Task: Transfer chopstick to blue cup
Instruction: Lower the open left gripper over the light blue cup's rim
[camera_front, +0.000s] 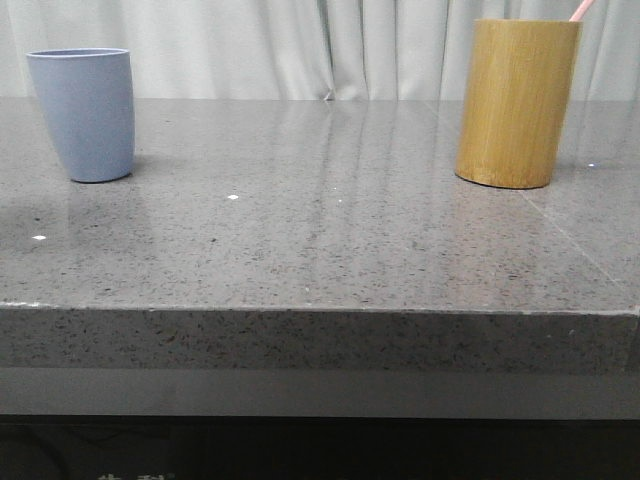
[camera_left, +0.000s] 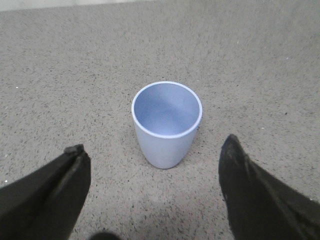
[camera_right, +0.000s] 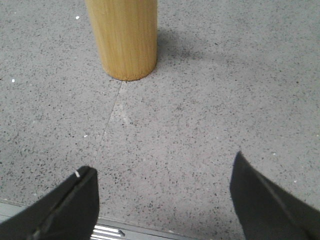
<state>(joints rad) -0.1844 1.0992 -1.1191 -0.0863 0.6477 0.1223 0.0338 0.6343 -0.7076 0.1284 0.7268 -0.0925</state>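
The blue cup (camera_front: 84, 113) stands upright at the table's far left, empty as seen from above in the left wrist view (camera_left: 166, 122). At the far right stands a yellow-brown bamboo cylinder (camera_front: 516, 101), with the pink tip of the chopstick (camera_front: 582, 9) poking out of its top. My left gripper (camera_left: 152, 145) is open, its black fingers spread wide on the near side of the blue cup, apart from it. My right gripper (camera_right: 162, 167) is open too, over bare table near the front edge, with the base of the bamboo cylinder (camera_right: 125, 37) ahead of it.
The grey speckled stone table (camera_front: 320, 240) has a seam line running toward the cylinder (camera_right: 112, 112). Its front edge (camera_right: 150, 231) lies just under the right gripper. Pale curtains (camera_front: 300, 45) hang behind the table.
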